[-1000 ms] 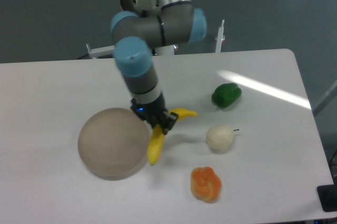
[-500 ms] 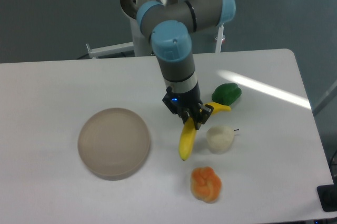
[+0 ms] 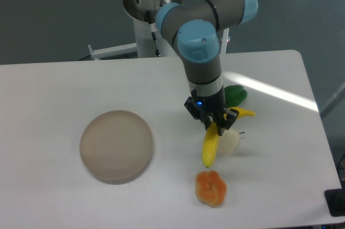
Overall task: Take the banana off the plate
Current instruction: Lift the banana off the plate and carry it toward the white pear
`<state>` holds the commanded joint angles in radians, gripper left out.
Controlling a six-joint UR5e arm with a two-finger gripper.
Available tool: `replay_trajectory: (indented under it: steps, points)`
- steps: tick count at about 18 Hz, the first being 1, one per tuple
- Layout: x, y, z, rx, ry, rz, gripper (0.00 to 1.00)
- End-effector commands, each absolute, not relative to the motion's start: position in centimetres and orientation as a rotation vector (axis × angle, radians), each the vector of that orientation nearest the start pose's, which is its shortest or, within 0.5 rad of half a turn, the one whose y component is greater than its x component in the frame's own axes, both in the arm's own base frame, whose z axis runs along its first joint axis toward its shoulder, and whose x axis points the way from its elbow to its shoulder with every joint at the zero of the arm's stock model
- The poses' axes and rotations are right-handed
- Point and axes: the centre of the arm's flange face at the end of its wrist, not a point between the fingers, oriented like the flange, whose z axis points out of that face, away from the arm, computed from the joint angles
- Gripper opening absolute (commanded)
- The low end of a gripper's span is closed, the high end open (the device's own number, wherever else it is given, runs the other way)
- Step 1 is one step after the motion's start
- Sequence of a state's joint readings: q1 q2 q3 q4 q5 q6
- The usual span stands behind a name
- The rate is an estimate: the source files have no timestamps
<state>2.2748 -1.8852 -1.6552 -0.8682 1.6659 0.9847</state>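
Observation:
The yellow banana (image 3: pixel 211 146) hangs above the table, right of centre, with my gripper (image 3: pixel 218 123) shut on its middle. One end points down towards the orange fruit, the other end sticks out to the right past the fingers. The round tan plate (image 3: pixel 116 145) lies bare on the left part of the table, well away from the gripper.
A white pear-like fruit (image 3: pixel 230 142) sits just behind and right of the banana. A lumpy orange fruit (image 3: pixel 211 188) lies near the front edge below it. A green pepper (image 3: pixel 235 95) sits behind the gripper. The arm's base stands at the table's back edge.
The arm has carried the banana steadily to the right, from the plate's right rim to above the white fruit. The plate has stayed put.

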Motion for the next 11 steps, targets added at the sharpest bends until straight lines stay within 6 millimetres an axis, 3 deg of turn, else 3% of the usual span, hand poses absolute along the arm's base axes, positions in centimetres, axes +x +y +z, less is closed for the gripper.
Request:
replay_trajectory:
  steps: [11]
  points:
    - [-31.59,54.71,34.73,-2.960,0.403,0.436,0.25]
